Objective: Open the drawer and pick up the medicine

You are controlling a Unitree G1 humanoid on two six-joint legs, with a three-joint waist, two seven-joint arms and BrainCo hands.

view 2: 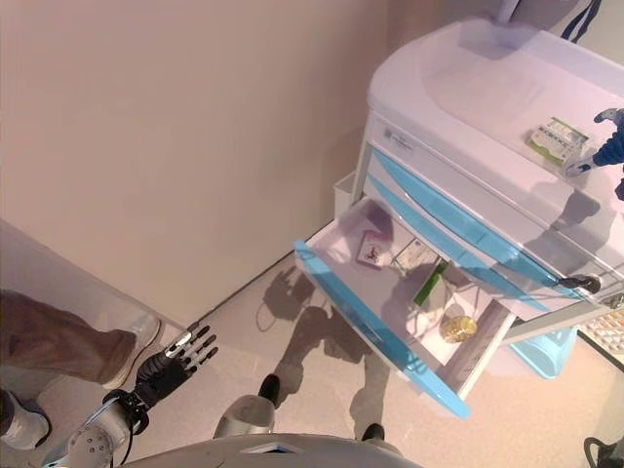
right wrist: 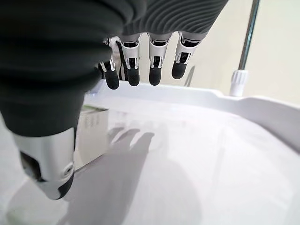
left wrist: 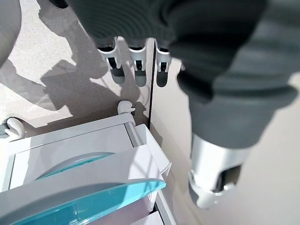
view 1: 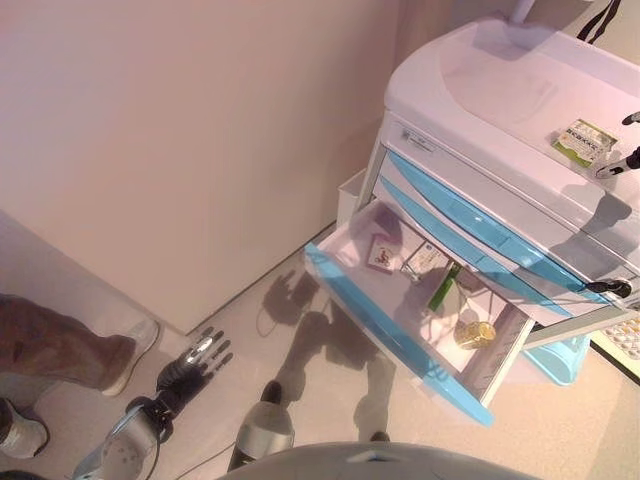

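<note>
My left hand (view 1: 195, 362) hangs low by the floor, fingers relaxed, holding nothing. The cart's blue-fronted drawer (view 1: 395, 335) stands pulled out, holding small boxes and a yellow jar (view 1: 476, 334). Farther off, the green-and-white medicine box (view 1: 583, 141) lies flat on the cart top (view 1: 500, 90), its long axis slanting away, just beside my open, empty right hand (right wrist: 140, 65).

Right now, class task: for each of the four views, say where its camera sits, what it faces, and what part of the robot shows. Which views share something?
Left eye view: on the head, looking down at the cart with its open drawer; the left hand shows low, open.
Right eye view: beside it, same scene; the right hand is by the medicine box on the cart top.
Left wrist view: on the left wrist, facing floor and cart; straight fingers.
Right wrist view: over the cart top; fingers, open.
All four share the cart.
</note>
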